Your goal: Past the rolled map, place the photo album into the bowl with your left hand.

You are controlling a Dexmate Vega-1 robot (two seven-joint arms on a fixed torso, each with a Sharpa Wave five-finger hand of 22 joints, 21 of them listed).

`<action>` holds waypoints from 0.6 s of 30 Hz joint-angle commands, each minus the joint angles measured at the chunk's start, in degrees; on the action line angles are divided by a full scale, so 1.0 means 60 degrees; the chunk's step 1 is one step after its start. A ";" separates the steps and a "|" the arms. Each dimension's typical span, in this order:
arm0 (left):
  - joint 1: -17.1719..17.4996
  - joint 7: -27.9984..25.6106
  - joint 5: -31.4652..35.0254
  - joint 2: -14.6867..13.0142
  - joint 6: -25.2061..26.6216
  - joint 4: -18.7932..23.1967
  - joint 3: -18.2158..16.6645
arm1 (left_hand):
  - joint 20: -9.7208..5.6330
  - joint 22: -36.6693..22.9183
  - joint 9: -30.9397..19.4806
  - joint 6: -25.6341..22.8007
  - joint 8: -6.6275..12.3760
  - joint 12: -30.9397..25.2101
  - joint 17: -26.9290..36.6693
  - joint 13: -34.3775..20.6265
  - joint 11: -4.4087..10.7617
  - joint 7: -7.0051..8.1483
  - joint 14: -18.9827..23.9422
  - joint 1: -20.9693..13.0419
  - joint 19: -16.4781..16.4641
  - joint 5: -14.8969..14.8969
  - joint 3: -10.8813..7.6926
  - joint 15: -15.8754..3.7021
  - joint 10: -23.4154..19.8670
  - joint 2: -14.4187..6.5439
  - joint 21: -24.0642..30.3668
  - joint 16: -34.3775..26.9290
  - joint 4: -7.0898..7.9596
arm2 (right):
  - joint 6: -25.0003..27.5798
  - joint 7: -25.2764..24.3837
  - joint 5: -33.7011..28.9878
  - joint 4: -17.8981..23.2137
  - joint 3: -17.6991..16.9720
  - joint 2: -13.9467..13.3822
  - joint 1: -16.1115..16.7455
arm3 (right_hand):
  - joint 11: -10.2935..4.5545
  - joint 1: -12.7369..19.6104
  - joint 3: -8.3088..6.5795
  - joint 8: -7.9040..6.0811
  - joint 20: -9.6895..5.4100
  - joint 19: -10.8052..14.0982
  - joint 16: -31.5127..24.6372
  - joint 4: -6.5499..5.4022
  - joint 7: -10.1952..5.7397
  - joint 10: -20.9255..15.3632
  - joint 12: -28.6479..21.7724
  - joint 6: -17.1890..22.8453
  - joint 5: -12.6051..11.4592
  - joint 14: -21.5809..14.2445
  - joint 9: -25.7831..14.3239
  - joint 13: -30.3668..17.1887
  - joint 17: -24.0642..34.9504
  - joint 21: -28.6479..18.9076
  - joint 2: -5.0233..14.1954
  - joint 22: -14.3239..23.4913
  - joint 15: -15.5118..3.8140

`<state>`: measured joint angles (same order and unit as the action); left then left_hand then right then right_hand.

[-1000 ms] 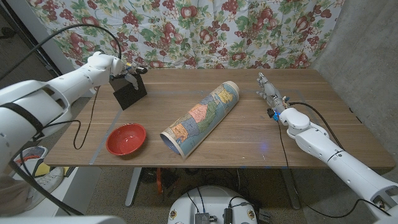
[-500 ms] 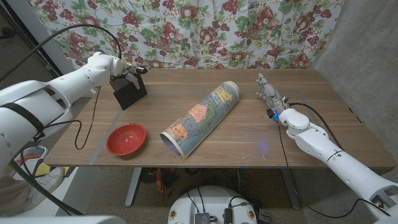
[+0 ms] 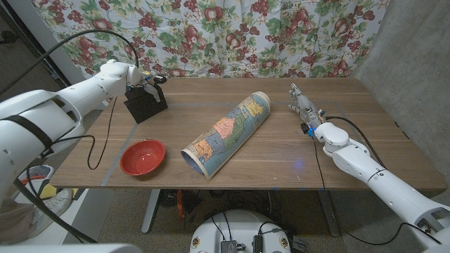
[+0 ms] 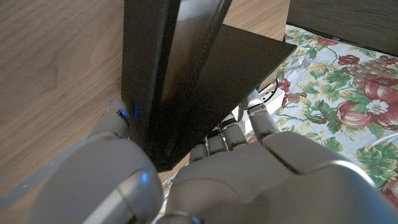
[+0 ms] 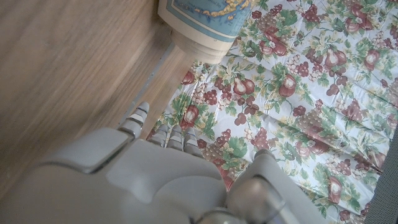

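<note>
Album, black, sits at the table's ten o'clock, tilted, the left hand closing around its top edge; in the left wrist view the fingers and thumb are either side of it, still part open. Bowl lies at seven o'clock, map at centre. Right hand stands at two o'clock, fingers extended, holding nothing.

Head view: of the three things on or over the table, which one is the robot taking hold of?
The black photo album, with the left hand closing around it at the table's far left. The red bowl and rolled map lie untouched.
</note>
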<state>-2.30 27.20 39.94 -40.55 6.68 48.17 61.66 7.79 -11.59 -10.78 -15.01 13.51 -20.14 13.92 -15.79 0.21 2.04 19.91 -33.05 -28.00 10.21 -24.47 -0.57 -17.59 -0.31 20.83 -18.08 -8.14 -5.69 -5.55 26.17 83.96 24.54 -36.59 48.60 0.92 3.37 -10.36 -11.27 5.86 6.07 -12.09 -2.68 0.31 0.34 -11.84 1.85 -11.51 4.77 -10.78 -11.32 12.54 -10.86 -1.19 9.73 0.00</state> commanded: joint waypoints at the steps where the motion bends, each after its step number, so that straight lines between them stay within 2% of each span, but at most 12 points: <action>1: 0.0311 -0.0093 -0.0094 -0.0319 0.0231 0.0825 -0.0195 | -0.0334 -0.0066 -0.0042 -0.0257 0.0055 -0.0153 0.0223 -0.0102 0.0105 -0.0031 0.0391 -0.0260 -0.0343 0.0096 -0.0014 -0.0142 -0.0324 -0.0239 0.0206 -0.0311 -0.0078 | -0.0040 0.0047 0.0047 -0.0096 0.0008 0.0029 -0.0033 | -0.0029 0.0038 -0.0030 -0.0023 0.0031 -0.0045 0.0003 0.0037 -0.0055 0.0074 0.0042 0.0039 -0.0057 0.0077 -0.0034 -0.0048 -0.0005 -0.0016 0.0006 0.0032 -0.0025; 4: 0.0440 -0.0202 -0.0082 -0.0420 0.0306 0.1082 -0.0308 | -0.0498 -0.0092 -0.0048 -0.0465 0.0103 -0.0253 0.0357 -0.0167 0.0244 -0.0036 0.0548 -0.0502 -0.0449 0.0133 -0.0061 -0.0192 -0.0557 -0.0361 0.0280 -0.0472 -0.0171 | -0.0044 0.0049 0.0070 -0.0110 0.0000 0.0039 -0.0030 | -0.0027 0.0037 -0.0029 -0.0022 0.0029 -0.0042 0.0001 0.0037 -0.0050 0.0074 0.0042 0.0036 -0.0056 0.0074 -0.0034 -0.0048 -0.0004 -0.0017 0.0010 0.0032 -0.0030; 7: 0.0529 -0.0240 -0.0043 -0.0487 0.0346 0.1270 -0.0382 | -0.0604 -0.0107 -0.0053 -0.0618 0.0143 -0.0306 0.0439 -0.0209 0.0265 -0.0024 0.0658 -0.0645 -0.0548 0.0150 -0.0081 -0.0254 -0.0677 -0.0424 0.0341 -0.0577 -0.0215 | -0.0087 0.0079 0.0036 -0.0139 0.0020 0.0026 -0.0040 | -0.0026 0.0037 -0.0028 -0.0024 0.0028 -0.0042 -0.0001 0.0037 -0.0054 0.0074 0.0041 0.0042 -0.0056 0.0070 -0.0034 -0.0048 -0.0004 -0.0018 0.0014 0.0032 -0.0026; 18: 0.0859 -0.0149 0.0083 -0.0743 0.0561 0.1927 -0.0656 | -0.0796 -0.0207 -0.0069 -0.0969 0.0215 -0.0404 0.0682 -0.0333 0.0323 -0.0035 0.0855 -0.0860 -0.0807 0.0143 0.0009 -0.0365 -0.0883 -0.0470 0.0558 -0.0842 -0.0231 | -0.0099 0.0024 0.0061 -0.0040 -0.0025 -0.0010 0.0051 | -0.0022 0.0033 -0.0025 -0.0028 0.0022 -0.0043 -0.0001 0.0036 -0.0048 0.0076 0.0041 0.0053 -0.0055 0.0079 -0.0034 -0.0048 -0.0002 -0.0018 0.0026 0.0032 -0.0037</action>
<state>0.92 26.45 39.56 -43.34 8.59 55.60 59.35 3.40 -12.41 -11.09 -19.58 14.40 -22.30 17.52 -17.44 2.14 1.85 24.41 -37.38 -31.95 10.64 -24.57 -2.68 -22.18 -3.22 23.55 -22.52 -9.16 -6.13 -5.27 26.45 83.38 24.59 -36.44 48.46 0.92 3.37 -10.36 -11.27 5.86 6.07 -12.09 -2.68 0.31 0.34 -11.84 1.85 -11.51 4.76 -10.78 -11.31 12.54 -10.86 -1.19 9.73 0.00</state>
